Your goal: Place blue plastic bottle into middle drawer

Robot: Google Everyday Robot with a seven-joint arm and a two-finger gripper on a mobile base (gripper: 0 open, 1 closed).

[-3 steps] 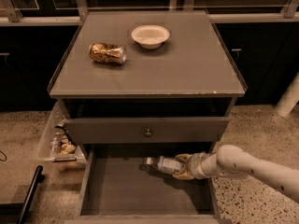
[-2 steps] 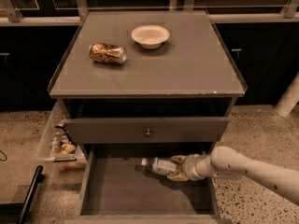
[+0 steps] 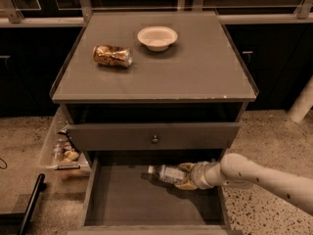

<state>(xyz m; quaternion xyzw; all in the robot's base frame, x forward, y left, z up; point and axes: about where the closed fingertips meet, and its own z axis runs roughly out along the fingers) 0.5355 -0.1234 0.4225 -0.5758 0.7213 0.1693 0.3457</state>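
Note:
The blue plastic bottle (image 3: 165,173) lies sideways, white cap to the left, low over the floor of the open middle drawer (image 3: 122,202), near its back right. My gripper (image 3: 185,176) reaches in from the right on a white arm and is opening around the bottle's body. I cannot tell whether the bottle touches the drawer floor. The drawer above it is closed, with a small round knob (image 3: 155,139).
A gold can (image 3: 112,56) lies on its side and a white bowl (image 3: 157,37) stands on the cabinet top (image 3: 195,72). A clear bin (image 3: 61,148) with small items hangs at the cabinet's left. A dark bar (image 3: 30,204) lies on the floor at lower left.
My gripper has carried the bottle slightly to the left and lower, deeper into the open drawer.

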